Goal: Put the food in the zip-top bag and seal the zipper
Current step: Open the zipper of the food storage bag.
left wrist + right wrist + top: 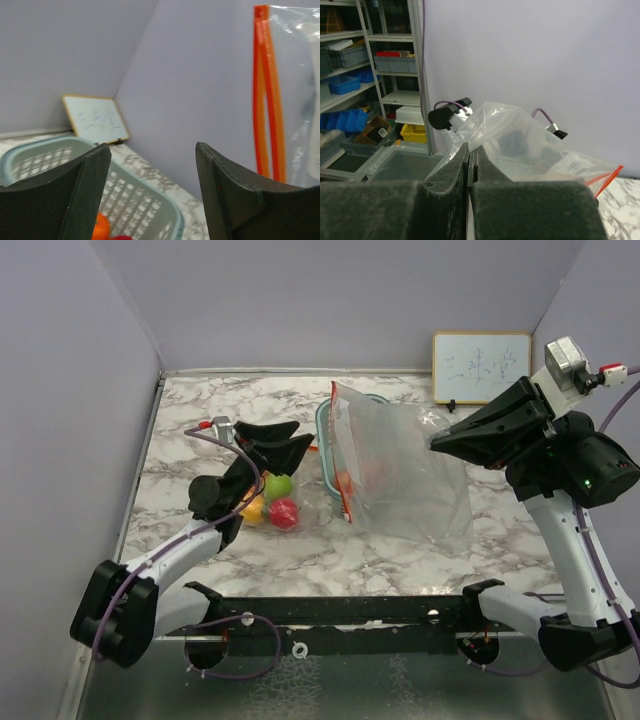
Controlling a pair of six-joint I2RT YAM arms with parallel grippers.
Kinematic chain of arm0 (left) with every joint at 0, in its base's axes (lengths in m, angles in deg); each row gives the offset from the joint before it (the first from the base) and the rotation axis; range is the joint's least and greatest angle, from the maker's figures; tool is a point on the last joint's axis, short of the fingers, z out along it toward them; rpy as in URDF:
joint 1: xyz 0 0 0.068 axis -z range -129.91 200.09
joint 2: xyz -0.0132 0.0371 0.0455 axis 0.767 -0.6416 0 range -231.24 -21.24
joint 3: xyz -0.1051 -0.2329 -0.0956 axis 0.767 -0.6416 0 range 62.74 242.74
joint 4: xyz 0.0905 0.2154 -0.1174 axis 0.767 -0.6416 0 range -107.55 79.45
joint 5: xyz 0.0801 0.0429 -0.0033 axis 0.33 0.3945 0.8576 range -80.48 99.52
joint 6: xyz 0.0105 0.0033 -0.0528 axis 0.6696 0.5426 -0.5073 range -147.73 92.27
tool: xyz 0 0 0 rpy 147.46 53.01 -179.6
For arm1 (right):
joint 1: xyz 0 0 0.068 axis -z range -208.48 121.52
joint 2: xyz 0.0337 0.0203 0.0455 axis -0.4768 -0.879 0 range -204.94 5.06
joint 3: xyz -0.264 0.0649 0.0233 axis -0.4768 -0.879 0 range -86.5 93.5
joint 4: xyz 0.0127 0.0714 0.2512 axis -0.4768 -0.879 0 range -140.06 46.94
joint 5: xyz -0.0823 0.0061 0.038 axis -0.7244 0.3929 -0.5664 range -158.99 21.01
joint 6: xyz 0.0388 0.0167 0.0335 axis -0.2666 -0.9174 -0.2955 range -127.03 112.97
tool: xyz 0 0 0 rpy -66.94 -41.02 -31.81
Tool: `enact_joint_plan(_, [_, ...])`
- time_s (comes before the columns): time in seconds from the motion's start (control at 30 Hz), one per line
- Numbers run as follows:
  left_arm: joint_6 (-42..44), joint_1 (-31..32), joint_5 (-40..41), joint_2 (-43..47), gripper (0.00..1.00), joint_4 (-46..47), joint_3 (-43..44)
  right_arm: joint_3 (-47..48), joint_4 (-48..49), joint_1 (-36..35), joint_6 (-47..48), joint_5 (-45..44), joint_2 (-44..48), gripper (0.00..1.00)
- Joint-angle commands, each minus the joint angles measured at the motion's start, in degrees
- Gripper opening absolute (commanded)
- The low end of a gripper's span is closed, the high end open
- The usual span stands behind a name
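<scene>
1. Toward the left side of the tabletop (430, 570), closer to its near edge than its far one, food (278, 502) lies bunched on the marble inside a second clear zip-top bag: a red, a green and a yellow-orange toy fruit.
2. Just beyond that cluster, my left gripper (305, 434) hangs with fingers released and nothing between them, aimed at the upright bag.
3. At mid-table my right gripper (437, 440) is clenched on a top corner of the zip-top bag (400, 490), holding the clear plastic upright.
4. Its zipper (343, 475) runs down the bag's left edge, facing my left gripper; sealed or not, I cannot tell.
5. Behind the bag, toward the far edge, sits a teal basket (322, 425) with an orange fruit (100, 227) inside.
6. At the far right corner, a whiteboard (481, 367) leans on the wall.
</scene>
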Motion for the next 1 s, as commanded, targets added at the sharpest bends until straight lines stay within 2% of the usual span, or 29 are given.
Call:
enact_joint_plan(0.0, [-15.3,0.0,-14.4,-8.6,0.70,27.0,4.3,2.9,5.7,-0.1,-5.5,0.5,-0.3,0.01])
enact_joint_plan(0.07, [-21.7,0.0,-17.7,-13.7,0.68,35.2,6.4,3.0,6.1,-0.1,-5.9,0.5,-0.4,0.01])
enact_joint_plan(0.1, [-24.4,0.1,-19.1,-16.1,0.66,36.5,7.9,2.9,6.5,-0.1,-6.3,0.4,-0.4,0.01])
enact_joint_plan(0.17, [-26.2,1.1,-22.4,-19.4,0.61,36.6,10.9,3.0,7.7,-0.1,-7.1,0.2,-0.5,0.01])
enact_joint_plan(0.33, [-26.5,5.8,-26.0,-23.6,0.60,36.8,15.7,3.3,10.4,-0.1,-9.2,0.4,-1.2,0.01])
enact_joint_plan(0.63, [-27.2,9.6,-32.8,-22.1,0.63,36.8,17.8,2.3,8.7,-0.1,-7.3,0.7,-1.2,0.01])
enact_joint_plan(0.97, [-26.7,9.0,-35.7,-18.4,0.63,36.7,12.3,4.2,3.5,-0.1,-3.0,2.1,0.1,0.01])
